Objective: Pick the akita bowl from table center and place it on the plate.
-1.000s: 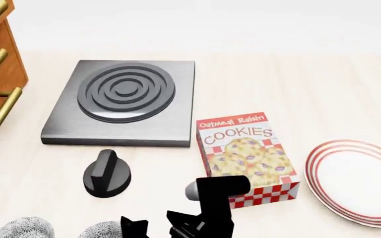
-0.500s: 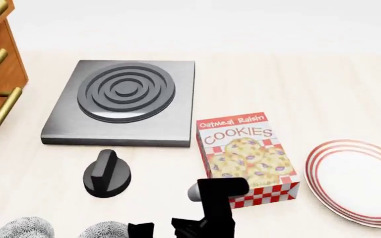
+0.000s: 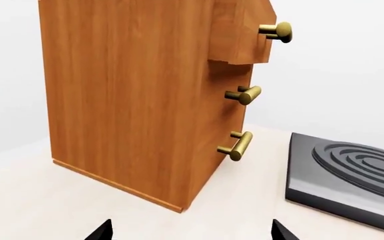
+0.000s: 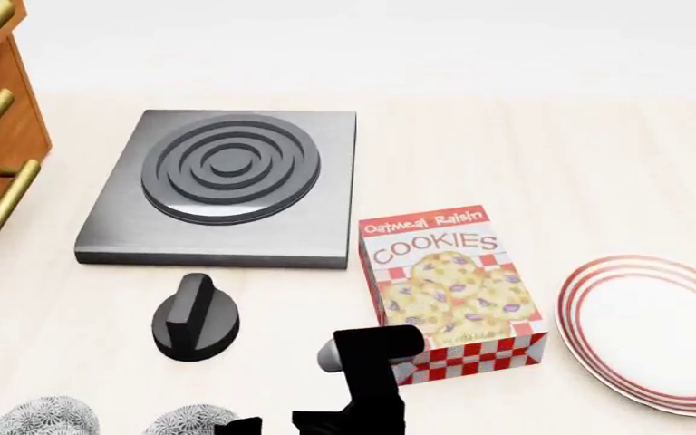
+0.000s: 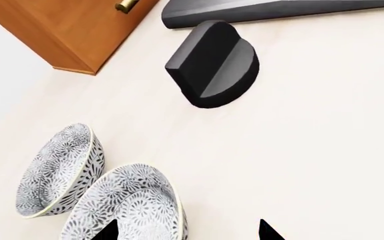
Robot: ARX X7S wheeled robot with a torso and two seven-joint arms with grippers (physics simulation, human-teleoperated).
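Akita bowl (image 5: 128,207) sits at near table edge, just apart from its twin bowl (image 5: 58,170); black knob (image 4: 196,317) and hotplate (image 4: 221,186) beyond, cookie box (image 4: 451,285) between bowls and plate (image 4: 656,331). Right gripper (image 5: 186,231) open, over bowl, arm shifted left since earlier. Left gripper (image 3: 188,231) tips spread, facing drawer cabinet (image 3: 145,100). Bowls cropped in head view

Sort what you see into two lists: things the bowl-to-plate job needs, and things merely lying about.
Needed: akita bowl, plate, right tool.
Lying about: second bowl, cookie box, stove burner, black knob, wooden drawers.
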